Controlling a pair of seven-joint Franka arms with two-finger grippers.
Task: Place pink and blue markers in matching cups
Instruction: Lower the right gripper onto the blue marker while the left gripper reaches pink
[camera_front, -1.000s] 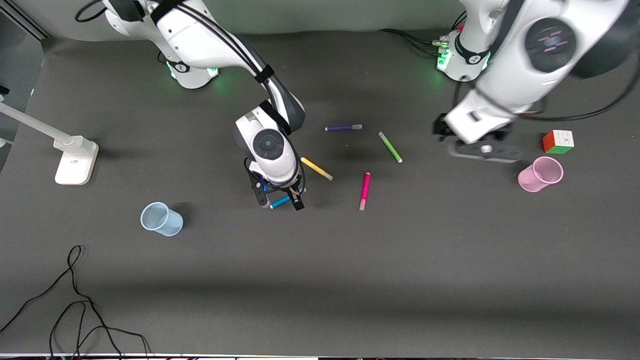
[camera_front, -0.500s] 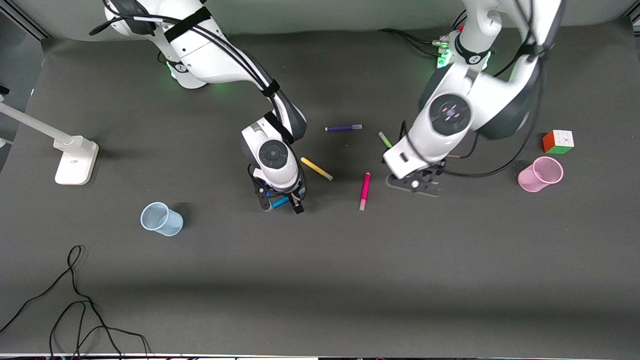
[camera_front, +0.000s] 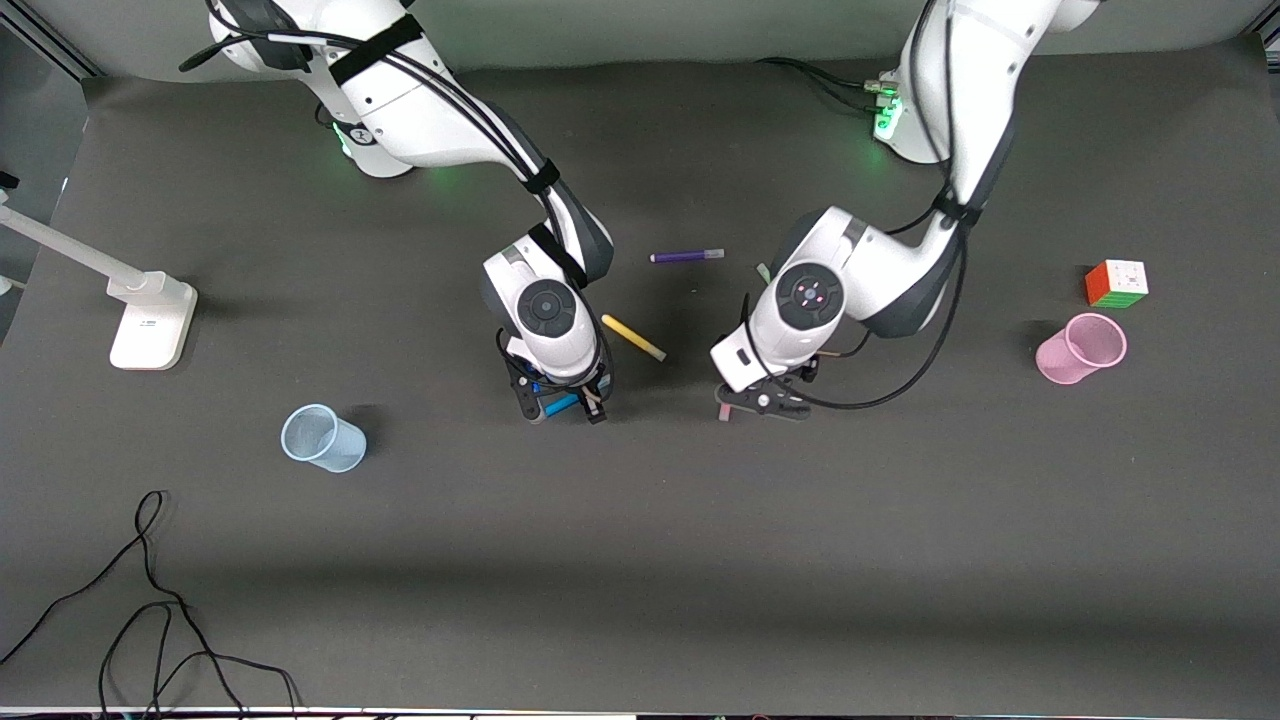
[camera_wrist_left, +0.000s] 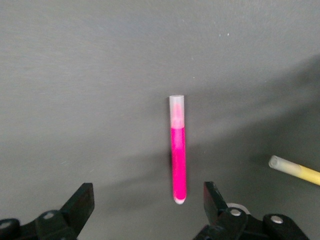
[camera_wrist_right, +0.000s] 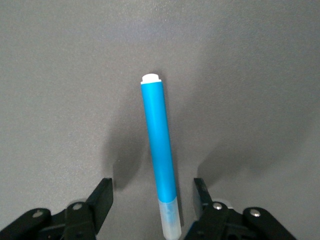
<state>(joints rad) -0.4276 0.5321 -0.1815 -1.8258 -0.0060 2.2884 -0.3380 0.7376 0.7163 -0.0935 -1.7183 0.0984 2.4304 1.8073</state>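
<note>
A dark grey mat (camera_front: 640, 560) covers the table; the right gripper (camera_front: 562, 403) straddles the blue marker (camera_wrist_right: 160, 150) lying flat, fingers spread, not gripping; the left gripper (camera_front: 762, 403) hangs released over the pink marker (camera_wrist_left: 178, 152); blue cup (camera_front: 322, 438) and pink cup (camera_front: 1081, 348) stand toward opposite ends.

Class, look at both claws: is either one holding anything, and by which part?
Nothing is held. The left claw straddles the pink marker; the right claw straddles the blue marker, both open.

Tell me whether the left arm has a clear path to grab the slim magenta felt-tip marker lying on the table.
Probably yes. The left gripper hangs open right over the slim magenta felt-tip marker, a finger on each side, nothing between them.
</note>
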